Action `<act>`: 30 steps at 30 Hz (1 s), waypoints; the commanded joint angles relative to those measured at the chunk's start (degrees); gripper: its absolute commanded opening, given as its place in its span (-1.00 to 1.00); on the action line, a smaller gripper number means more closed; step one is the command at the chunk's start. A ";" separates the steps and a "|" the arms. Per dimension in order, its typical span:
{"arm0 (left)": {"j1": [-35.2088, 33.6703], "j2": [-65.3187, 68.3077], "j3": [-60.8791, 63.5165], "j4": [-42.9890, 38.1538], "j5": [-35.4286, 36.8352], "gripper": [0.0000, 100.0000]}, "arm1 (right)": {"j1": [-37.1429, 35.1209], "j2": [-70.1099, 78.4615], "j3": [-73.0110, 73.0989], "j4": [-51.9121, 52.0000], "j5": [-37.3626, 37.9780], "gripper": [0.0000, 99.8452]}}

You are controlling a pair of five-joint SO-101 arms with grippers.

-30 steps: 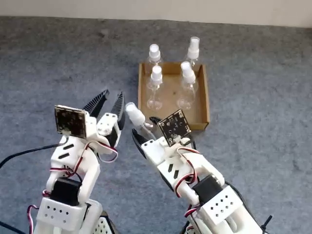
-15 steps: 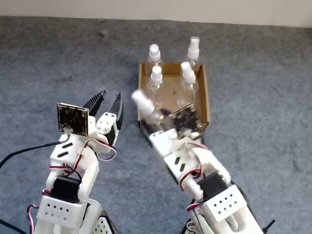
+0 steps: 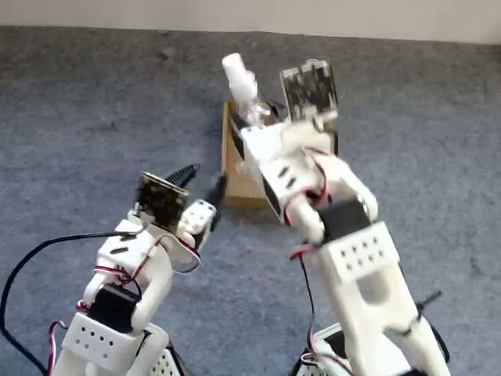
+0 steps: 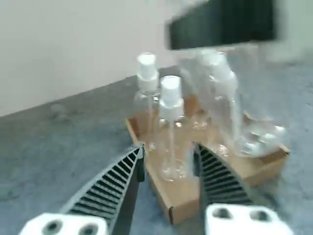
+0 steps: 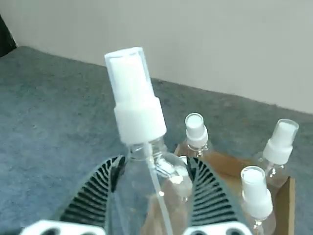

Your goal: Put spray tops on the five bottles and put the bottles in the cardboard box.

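My right gripper (image 3: 257,124) (image 5: 155,166) is shut on a clear bottle (image 3: 249,102) (image 5: 151,191) with a white spray top (image 3: 237,72) (image 5: 134,110). It holds the bottle upright, high over the cardboard box (image 3: 235,184) (image 5: 289,193). Four capped bottles (image 5: 195,133) (image 5: 281,147) (image 5: 254,191) stand in the box behind it. My left gripper (image 3: 201,178) (image 4: 168,152) is open and holds nothing, well above the carpet by the box's front left corner (image 4: 186,205). It faces two of the boxed bottles (image 4: 146,93) (image 4: 169,127), with the held bottle (image 4: 222,98) blurred beside them.
Grey carpet (image 3: 94,110) lies all around the box. A pale wall (image 5: 220,44) runs along the far side. The raised right arm (image 3: 329,211) hides most of the box from above. A black cable (image 3: 31,251) trails from the camera on the left arm's wrist.
The right arm has lifted the capped bottle from in front of the box up and forward over it. The left arm has swung right, closer to the box's front left corner.
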 commanded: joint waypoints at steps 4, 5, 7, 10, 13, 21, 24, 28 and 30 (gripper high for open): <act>2.51 0.31 -3.65 1.58 -0.88 -0.51 | -5.67 7.08 -12.53 6.20 -2.55 -0.99; 2.51 0.40 -3.74 1.58 -0.88 -0.51 | -6.73 7.25 -12.88 7.34 -2.55 -0.99; 2.51 0.40 -3.65 1.58 -0.88 -0.51 | -8.66 7.16 -12.97 9.71 -2.55 -0.99; 2.42 0.40 -3.38 1.23 -0.88 -0.51 | -10.24 7.08 -13.49 14.11 -2.55 -0.99; 0.92 0.40 -3.30 1.23 -0.97 -0.51 | -10.15 7.08 -14.46 17.89 -2.55 -0.99; -1.54 0.40 -3.21 1.23 -0.79 -0.51 | -11.47 7.16 -23.16 27.47 -2.11 -0.99; -1.54 0.40 -3.21 1.32 -0.79 -0.51 | -11.47 7.16 -25.19 30.46 -2.11 -0.99; -1.89 0.40 -3.21 1.23 -0.79 -0.51 | -11.30 7.16 -25.45 31.52 -2.02 -0.99; -1.98 0.40 -3.21 1.23 -0.88 -0.51 | -10.07 7.16 -25.54 33.01 -2.02 -0.99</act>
